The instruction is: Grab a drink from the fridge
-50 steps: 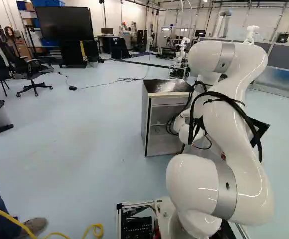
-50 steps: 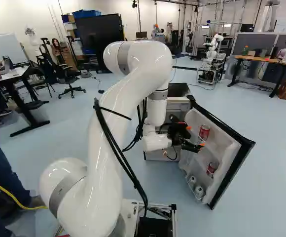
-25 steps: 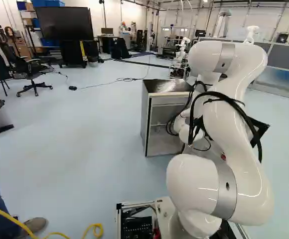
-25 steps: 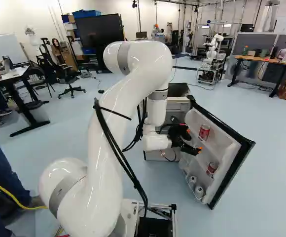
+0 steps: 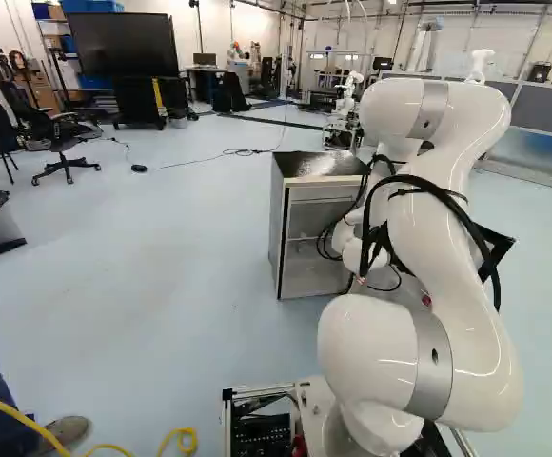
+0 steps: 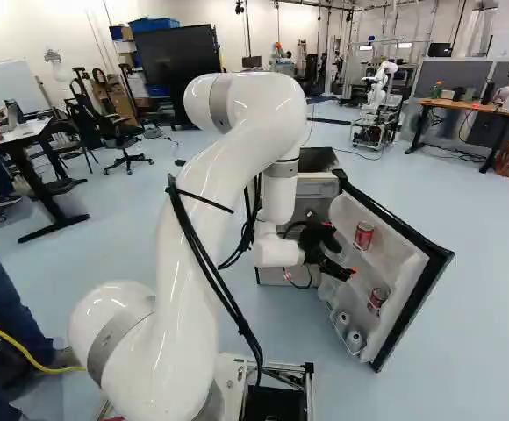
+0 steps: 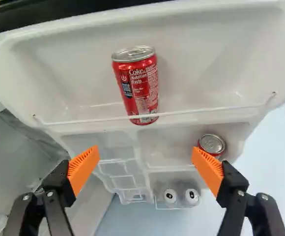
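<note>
"Gripper [image 6: 349, 271] first: how does it stand?"

"Open. In the wrist view its fingers are wide apart, orange pads [image 7: 83, 168] facing across a gap, and nothing is gripped."

"And the drinks?"

"In the door [image 6: 411, 294] of the fridge [image 5: 279, 228], which is swung open. A red can [image 7: 136, 86] stands on the upper shelf [image 7: 221, 83], ahead of the fingers, with a thin rail [image 7: 206, 112] across its lower part."

"Just that one?"

"No, a lower can [image 7: 212, 143] sits below that shelf, seen near one pad's tip. I can't tell from here how near it really is. Two white-topped cans [image 7: 191, 196] are at the bottom of the door, side by side."

"Where's the arm?"

"Left of the middle in the right base view, reaching to the inner side of the door. In the left base view it hides most of the door."
</note>
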`<state>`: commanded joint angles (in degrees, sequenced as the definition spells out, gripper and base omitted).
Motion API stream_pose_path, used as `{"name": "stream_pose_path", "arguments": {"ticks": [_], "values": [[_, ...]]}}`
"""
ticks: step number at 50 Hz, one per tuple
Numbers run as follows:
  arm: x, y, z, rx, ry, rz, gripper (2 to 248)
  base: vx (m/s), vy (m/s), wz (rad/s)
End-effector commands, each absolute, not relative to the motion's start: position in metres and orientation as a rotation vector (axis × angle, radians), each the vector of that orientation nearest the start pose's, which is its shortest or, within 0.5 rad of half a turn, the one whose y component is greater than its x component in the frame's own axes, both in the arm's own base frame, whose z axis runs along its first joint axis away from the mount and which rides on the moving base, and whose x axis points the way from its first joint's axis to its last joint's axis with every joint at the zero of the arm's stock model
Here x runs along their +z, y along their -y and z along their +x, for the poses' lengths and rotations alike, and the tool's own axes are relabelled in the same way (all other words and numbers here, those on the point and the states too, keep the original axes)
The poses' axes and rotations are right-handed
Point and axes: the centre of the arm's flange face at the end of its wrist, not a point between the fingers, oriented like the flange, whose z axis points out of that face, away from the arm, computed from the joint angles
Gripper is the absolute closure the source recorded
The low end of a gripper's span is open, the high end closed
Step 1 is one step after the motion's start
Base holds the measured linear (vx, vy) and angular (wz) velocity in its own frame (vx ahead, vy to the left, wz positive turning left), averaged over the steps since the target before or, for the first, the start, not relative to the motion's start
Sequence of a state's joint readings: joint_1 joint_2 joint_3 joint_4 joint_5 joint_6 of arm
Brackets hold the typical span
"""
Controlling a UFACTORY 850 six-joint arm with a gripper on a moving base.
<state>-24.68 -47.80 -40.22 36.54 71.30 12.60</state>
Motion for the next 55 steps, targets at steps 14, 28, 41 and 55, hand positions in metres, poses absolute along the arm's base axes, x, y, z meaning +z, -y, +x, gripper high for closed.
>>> {"name": "stream_pose_path", "arguments": {"ticks": [14, 28, 41, 55], "values": [[0.1422, 0.2305, 0.3823, 1.251, 1.355, 1.905, 3, 0.000, 0.000, 0.000], [0.1383, 0.2288, 0.3810, 1.202, 1.384, 1.940, 3, 0.000, 0.000, 0.000], [0.1371, 0.2273, 0.3798, 1.171, 1.402, 1.962, 3, 0.000, 0.000, 0.000], [0.1371, 0.2271, 0.3796, 1.169, 1.404, 1.963, 3, 0.000, 0.000, 0.000]]}}
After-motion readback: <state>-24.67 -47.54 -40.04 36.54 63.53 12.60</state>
